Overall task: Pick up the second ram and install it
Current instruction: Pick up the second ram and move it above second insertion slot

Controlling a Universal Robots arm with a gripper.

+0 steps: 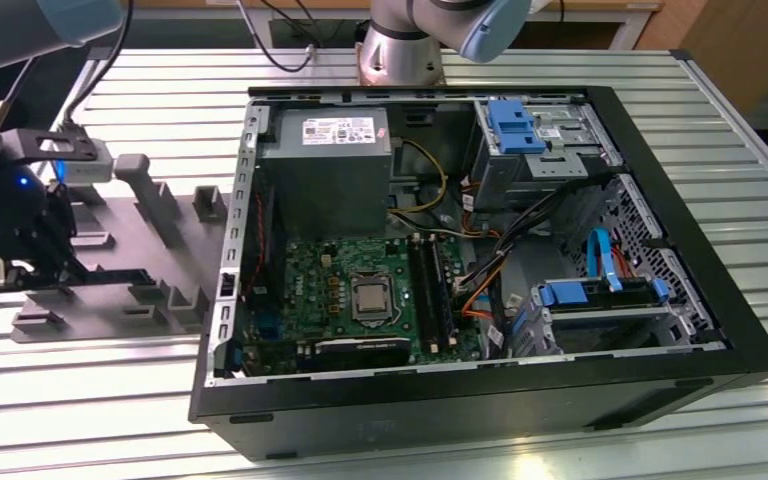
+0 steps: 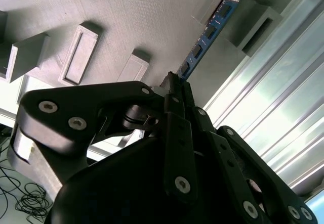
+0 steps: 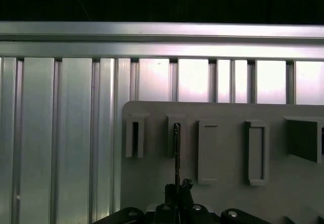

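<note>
Second wrist view, starting at the second ram [image 2: 207, 32]: blue, studded with dark chips, running straight out from the jaws, clenched on its near end. Far end up against the grey fixture plate [image 2: 126, 11], among its raised blocks. Edge-on in the first wrist view, a thin dark line from the jaws into the second slotted holder [image 3: 183, 135] of the row. Seated in it or raised a little, hard to tell.

Judged to be the pick-up stage, with nothing carried across yet. To do it well: draw the stick out along the holder's own line, no twist, no sideways lean, so as not to bind or scrape the contact edge on the holder walls. Keep the grip square on the board's edge rather than on the chips. Watch for slip or tilt between the jaws while clearing the holder.

Further out, in the exterior view: arm low over the fixture at the exterior view's left, on the slatted metal tabletop [image 1: 157, 90]. Open computer case [image 1: 491, 400] well apart toward the exterior view's right, motherboard [image 1: 344, 290] flat inside, long dark memory slots [image 1: 431, 285] beside the processor socket [image 1: 371, 298].
</note>
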